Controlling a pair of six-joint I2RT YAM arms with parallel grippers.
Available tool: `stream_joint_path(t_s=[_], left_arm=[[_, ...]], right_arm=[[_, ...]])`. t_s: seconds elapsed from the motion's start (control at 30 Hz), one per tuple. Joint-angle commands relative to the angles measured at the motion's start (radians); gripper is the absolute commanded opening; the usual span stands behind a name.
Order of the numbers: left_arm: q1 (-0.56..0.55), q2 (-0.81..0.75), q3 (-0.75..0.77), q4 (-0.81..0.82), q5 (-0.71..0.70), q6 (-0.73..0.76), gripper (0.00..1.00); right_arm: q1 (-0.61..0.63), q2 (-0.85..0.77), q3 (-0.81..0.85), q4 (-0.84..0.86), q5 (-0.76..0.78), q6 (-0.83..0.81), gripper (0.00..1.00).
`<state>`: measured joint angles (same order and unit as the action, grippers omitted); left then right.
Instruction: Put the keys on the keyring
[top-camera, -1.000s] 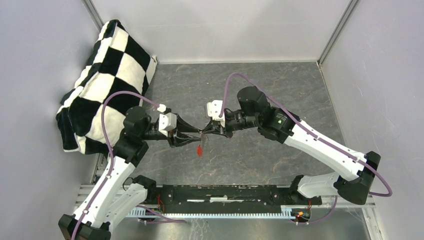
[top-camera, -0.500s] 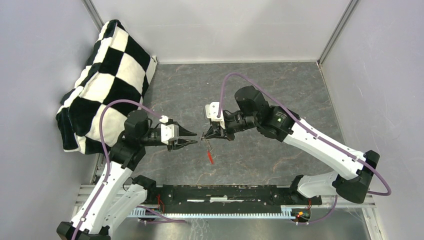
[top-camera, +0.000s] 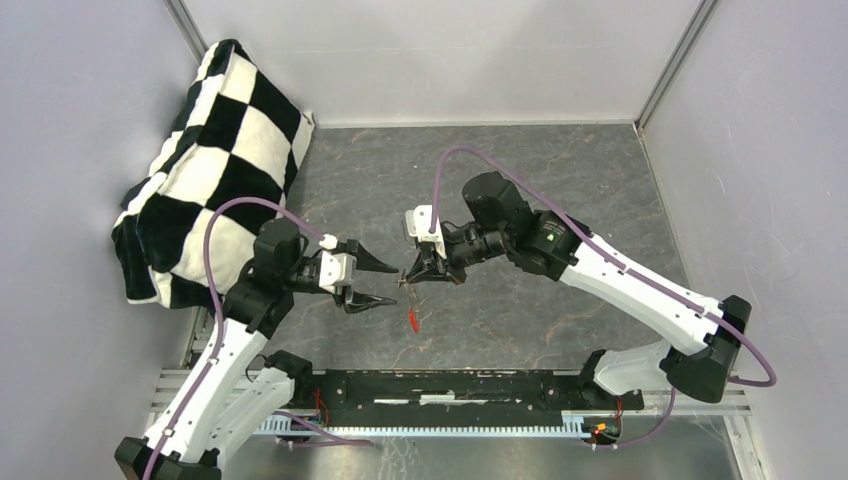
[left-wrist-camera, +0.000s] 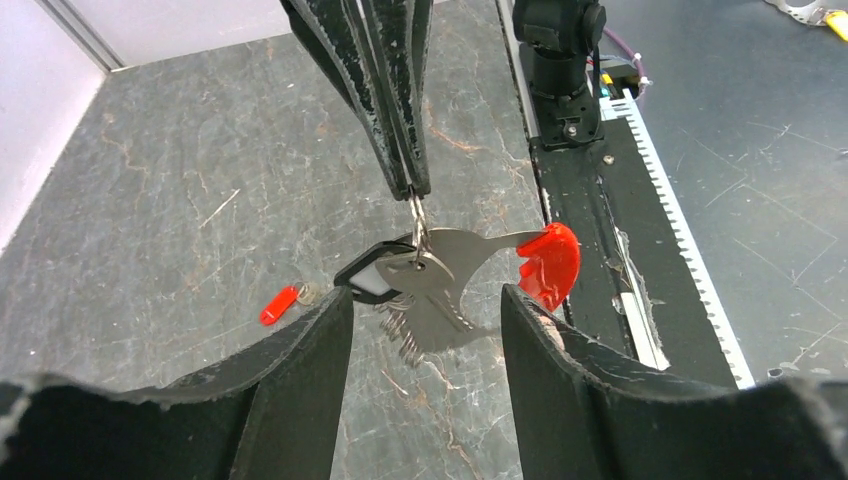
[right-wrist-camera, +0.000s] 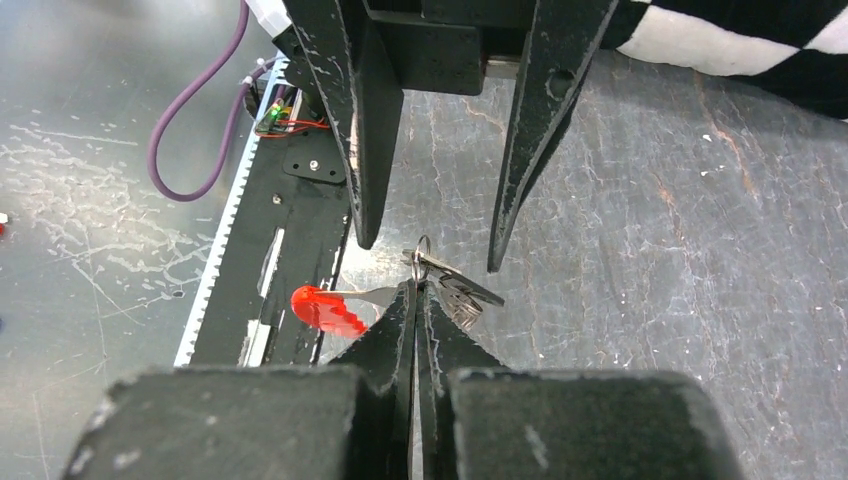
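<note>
Two things are different from a second ago, read from the left of the overhead frame. Past the checkered cushion (top-camera: 215, 140) in the upper left, which has not stirred, my left gripper (top-camera: 393, 284) has opened wider beside the meeting point at centre frame. Its jaws now stand apart with nothing between them, whereas a second ago they were less far open beside the other tool's tips. Just right of it the keyring (top-camera: 411, 318) hangs free in the air, its red band swung lower than before.

In my left wrist view the black-headed key (left-wrist-camera: 372, 281) dangles from the ring's thin loop beside the grey toothed arc. I judge that key is threaded and that my letting go did not shake it off. At lower left of that same view the red-headed key (left-wrist-camera: 279, 305) lies on the table (left-wrist-camera: 150, 200), well apart from the ring, so that one remains to be done.

Furthest right, my right gripper (left-wrist-camera: 412, 188) is pressed together on the thin loop, carrying the whole bundle alone. I reckon my freed left gripper goes for the red-headed key next.
</note>
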<state>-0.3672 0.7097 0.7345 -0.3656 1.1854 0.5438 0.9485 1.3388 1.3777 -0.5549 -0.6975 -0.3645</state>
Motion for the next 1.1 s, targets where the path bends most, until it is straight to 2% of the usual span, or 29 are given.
stream_joint_path(t_s=[0.0, 0.2, 0.53, 0.8, 0.93, 1.07], left_arm=[[-0.002, 0.020, -0.007, 0.005, 0.047, 0.058, 0.62], [-0.002, 0.047, -0.007, 0.009, 0.054, 0.081, 0.58], [-0.003, 0.060, -0.015, 0.036, 0.032, 0.071, 0.33], [-0.004, 0.007, -0.039, 0.036, -0.081, 0.146, 0.13], [-0.003, -0.037, -0.060, 0.039, -0.120, 0.209, 0.06], [-0.003, -0.097, -0.104, 0.114, -0.163, 0.198, 0.02]], right_arm=[[-0.002, 0.005, 0.050, 0.053, -0.040, 0.023, 0.00], [-0.002, 0.012, 0.046, 0.058, -0.042, 0.029, 0.00], [-0.001, 0.007, 0.031, 0.090, -0.016, 0.047, 0.00], [-0.008, -0.006, 0.014, 0.104, 0.008, 0.053, 0.00], [-0.015, -0.013, 0.001, 0.114, 0.016, 0.062, 0.00], [-0.022, -0.020, -0.009, 0.128, 0.014, 0.074, 0.00]])
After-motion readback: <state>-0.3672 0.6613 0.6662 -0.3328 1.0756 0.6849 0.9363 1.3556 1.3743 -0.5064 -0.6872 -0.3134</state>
